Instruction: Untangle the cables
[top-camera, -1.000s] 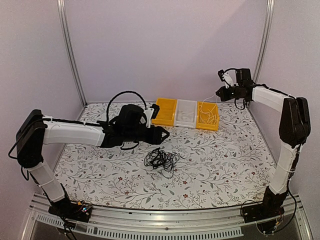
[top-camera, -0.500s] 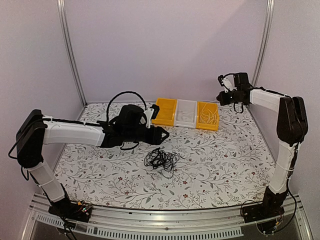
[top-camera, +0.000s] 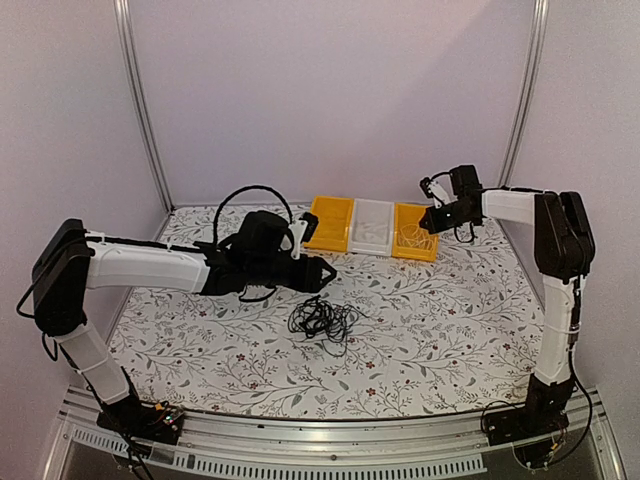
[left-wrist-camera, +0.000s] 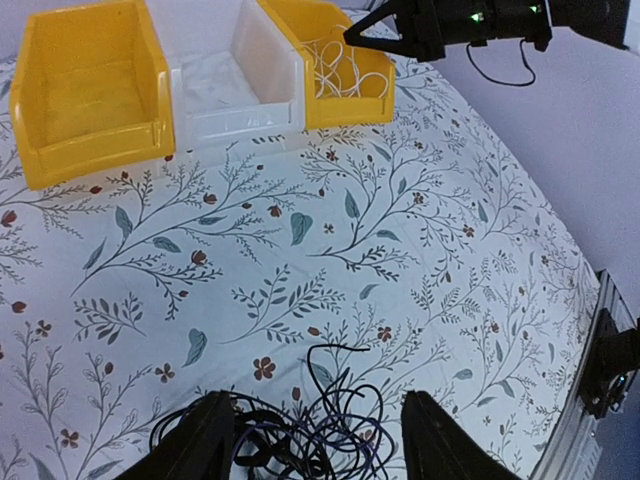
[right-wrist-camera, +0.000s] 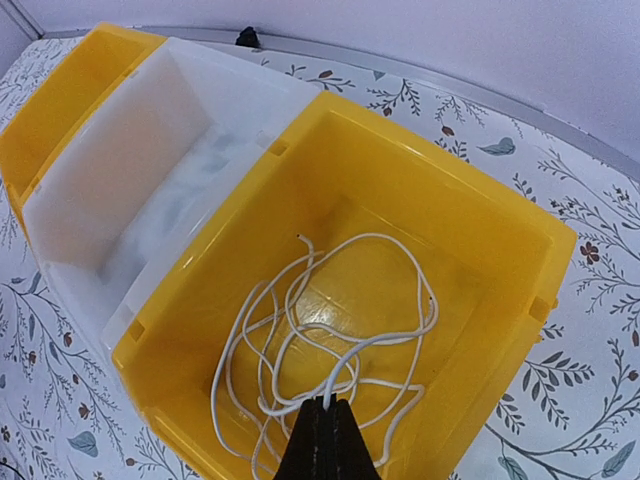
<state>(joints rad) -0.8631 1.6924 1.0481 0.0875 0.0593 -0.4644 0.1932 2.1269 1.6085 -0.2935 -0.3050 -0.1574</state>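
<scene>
Cables: black tangled clump (top-camera: 322, 322) lying mid-tabletop (top-camera: 450, 310), toward the left arm.
Left tool (left-wrist-camera: 318, 442): jaws wide apart, poised just above the clump, gripping nothing.
Right tool (right-wrist-camera: 327, 440): jaws fully closed, low over the right-hand yellow bin (right-wrist-camera: 500, 240).
Bin contents: coiled white cable (left-wrist-camera: 335, 68); a strand meets the closed tips, hold unclear.

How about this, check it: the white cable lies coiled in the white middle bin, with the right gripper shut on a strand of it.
Wrong bin. The right wrist view shows the white cable coiled in the yellow bin next to the white middle bin. The rest holds: the right gripper is shut on a strand of it.
</scene>
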